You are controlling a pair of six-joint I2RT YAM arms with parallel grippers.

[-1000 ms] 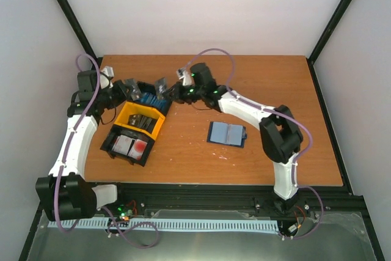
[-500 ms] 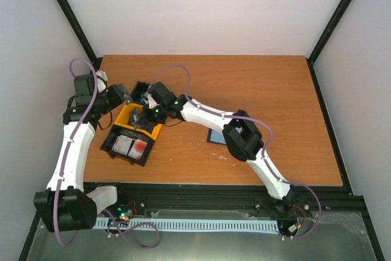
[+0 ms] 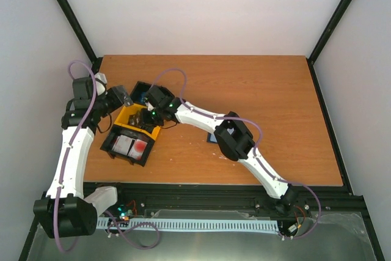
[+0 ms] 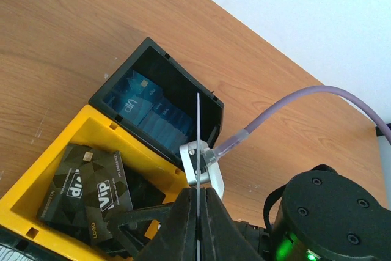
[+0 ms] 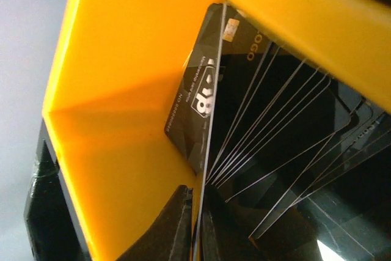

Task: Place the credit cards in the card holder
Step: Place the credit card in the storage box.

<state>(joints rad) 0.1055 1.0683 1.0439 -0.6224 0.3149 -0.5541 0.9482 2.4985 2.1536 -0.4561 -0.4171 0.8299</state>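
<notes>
**Credit cards, tray and holder.** The credit cards lie sorted in a three-compartment tray (image 4: pixel 67 145) at the left of the table (image 3: pixel 263 84). The dark grey cards (image 4: pixel 91 191) are in the yellow middle bin, the blue cards (image 4: pixel 146 105) in the black far bin, and the white cards (image 3: pixel 131 147) with a red blotch in the black near bin.

The dark grey cards are glossy and printed "VIP". They lean fanned against one another, with only narrow gaps between their edges. The right gripper (image 5: pixel 195 197) is down inside this bin near a corner, with smooth yellow plastic rising just beside it. Its fingers pinch an upright card (image 5: pixel 211 120), seen edge-on as a thin bright line.

The left gripper (image 4: pixel 198 197) hangs above the tray. Its fingers are pressed together on a thin card (image 4: pixel 198 145), also seen edge-on, so its colour cannot be told.

The card holder (image 3: pixel 211 138) lies on the table to the right of the tray, apart from it. The right arm's elbow (image 3: pixel 232 139) covers nearly all of it, so only a blue sliver shows. Whether it lies open or folded cannot be told.

Bare wood-grain tabletop spreads wide behind and to the right of the tray. The tray's left side is near the table's left edge and a black frame post (image 3: pixel 67 13). A purple cable (image 4: pixel 293 105) arcs over the wood beyond the far bin.
</notes>
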